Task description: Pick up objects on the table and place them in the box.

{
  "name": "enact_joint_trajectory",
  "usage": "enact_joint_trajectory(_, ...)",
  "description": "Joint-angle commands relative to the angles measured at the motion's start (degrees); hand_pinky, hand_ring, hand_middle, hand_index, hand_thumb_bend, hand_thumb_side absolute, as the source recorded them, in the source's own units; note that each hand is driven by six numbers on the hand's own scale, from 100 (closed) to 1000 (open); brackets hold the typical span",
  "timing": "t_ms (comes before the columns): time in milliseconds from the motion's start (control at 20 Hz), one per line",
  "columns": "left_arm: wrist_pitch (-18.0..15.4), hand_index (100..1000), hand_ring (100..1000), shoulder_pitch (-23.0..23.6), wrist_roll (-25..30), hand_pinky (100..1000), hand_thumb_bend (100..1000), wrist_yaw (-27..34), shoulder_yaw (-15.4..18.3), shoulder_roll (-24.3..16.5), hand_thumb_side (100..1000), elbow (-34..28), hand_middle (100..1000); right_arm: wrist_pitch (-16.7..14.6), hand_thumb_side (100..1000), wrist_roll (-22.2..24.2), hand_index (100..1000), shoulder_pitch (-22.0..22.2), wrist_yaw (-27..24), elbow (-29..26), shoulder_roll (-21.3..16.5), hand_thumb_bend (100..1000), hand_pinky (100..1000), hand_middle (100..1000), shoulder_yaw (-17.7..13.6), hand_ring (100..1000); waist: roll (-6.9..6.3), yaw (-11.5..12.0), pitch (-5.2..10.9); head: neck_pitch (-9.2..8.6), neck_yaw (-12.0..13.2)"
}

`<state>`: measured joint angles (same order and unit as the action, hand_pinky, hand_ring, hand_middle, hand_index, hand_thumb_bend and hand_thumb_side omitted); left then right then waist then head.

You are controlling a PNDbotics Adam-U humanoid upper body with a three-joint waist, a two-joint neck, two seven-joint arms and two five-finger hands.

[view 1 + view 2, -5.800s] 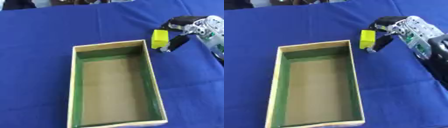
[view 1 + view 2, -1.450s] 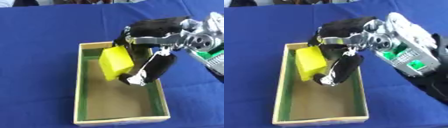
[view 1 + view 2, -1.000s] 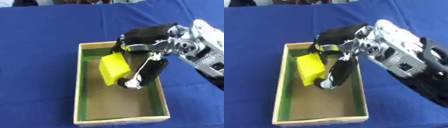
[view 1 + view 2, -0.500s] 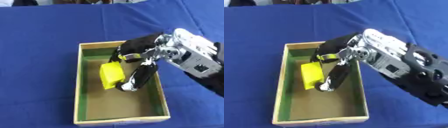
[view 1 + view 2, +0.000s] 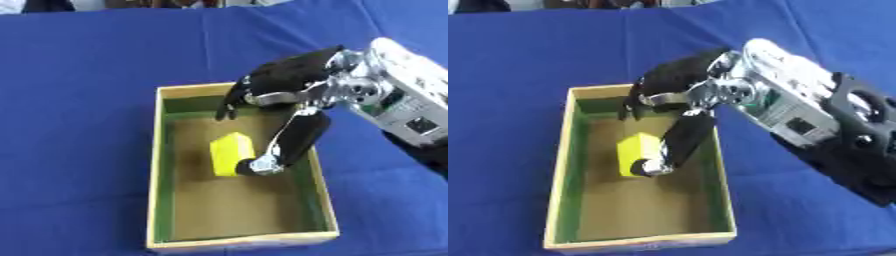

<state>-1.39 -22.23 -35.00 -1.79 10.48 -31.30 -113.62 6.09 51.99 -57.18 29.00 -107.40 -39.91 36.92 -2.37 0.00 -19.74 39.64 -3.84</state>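
Note:
A yellow block (image 5: 229, 152) stands on the brown floor of the wooden box (image 5: 156, 175), which has green inner walls, a little behind the box's middle. My right hand (image 5: 289, 82) reaches in from the right and hangs over the box's far half. Its fingers (image 5: 229, 106) are spread and raised clear of the block's top. The thumb (image 5: 284, 145) points down beside the block, its tip at the block's lower right corner. The hand is open and the block rests on its own. My left hand shows in neither view.
A blue cloth (image 5: 79, 75) covers the whole table around the box. My right forearm (image 5: 815, 125), silver and black, crosses the right side above the cloth. The box's near half holds nothing.
My right hand carried the yellow block from the cloth on the right into the box and let it go above the floor. The fingers have now lifted off the block.

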Motion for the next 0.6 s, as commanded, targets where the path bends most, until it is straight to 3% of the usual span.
enact_joint_trajectory(50,0.01,757,771,-0.47,0.00,623,101,0.03,0.27,-1.80,1000,-0.97,742,-0.08,752,-0.02,955,-1.10,-1.07,-2.41,-2.51,598,769,793,-2.45,875,-0.05,-0.07,1.55,-0.47,0.20)
enact_joint_trajectory(100,0.02,757,771,-0.45,0.00,623,101,0.03,0.27,-1.78,1000,-0.97,742,0.06,752,-0.02,955,-1.04,-1.27,-2.93,-2.82,598,769,793,-2.92,875,-0.06,-0.09,1.56,-0.48,0.20)
enact_joint_trajectory(150,0.04,757,772,-0.41,-0.01,623,106,0.02,0.28,-1.79,1000,-0.97,742,0.32,815,-0.02,941,-1.06,-1.42,-3.47,-3.12,513,765,780,-3.40,866,-0.09,-0.14,1.61,-0.49,0.26)
enact_joint_trajectory(200,0.05,757,772,-0.32,-0.04,623,102,0.00,0.32,-1.83,1000,-0.97,742,0.74,762,-0.02,939,-1.12,-1.59,-4.32,-3.55,577,764,778,-4.31,864,-0.12,-0.23,1.67,-0.50,0.35)
enact_joint_trajectory(300,0.08,757,772,-0.22,-0.09,623,101,-0.03,0.38,-1.90,1000,-0.97,742,1.49,773,-0.02,935,-1.07,-2.22,-6.26,-4.77,572,763,776,-6.59,862,-0.15,-0.31,1.76,-0.51,0.47)
enact_joint_trajectory(550,0.17,757,772,0.11,-0.24,622,101,-0.13,0.51,-2.09,1000,-0.97,743,1.03,809,-0.08,929,-1.26,-3.45,-7.16,-7.82,530,760,768,-12.35,855,-0.28,-0.49,1.90,-0.52,0.77)
enact_joint_trajectory(600,0.17,757,772,0.18,-0.28,622,101,-0.16,0.54,-2.12,1000,-0.97,743,0.73,836,-0.41,927,-1.18,-3.67,-7.17,-8.46,476,759,766,-13.47,853,-0.32,-0.52,1.90,-0.53,0.84)
